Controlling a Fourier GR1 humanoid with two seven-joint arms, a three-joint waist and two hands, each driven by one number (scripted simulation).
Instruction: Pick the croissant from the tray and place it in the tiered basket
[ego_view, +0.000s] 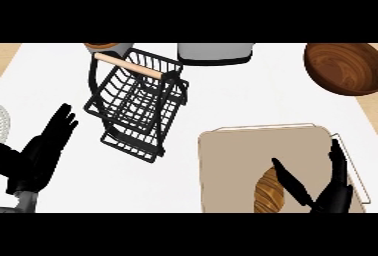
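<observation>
The croissant (269, 194), lying on the tray (236, 157) at its near edge, is judged light, soft and easily crushed, so it is best taken across its thick middle by the right hand (332, 196), whose fingers (337, 161) are held spread open just beside it, pinching nothing.

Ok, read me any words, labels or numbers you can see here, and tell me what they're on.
None: no writing, label, brand or number shows on the basket, the tray, the croissant, the bowl or the grey container at the far edge.
</observation>
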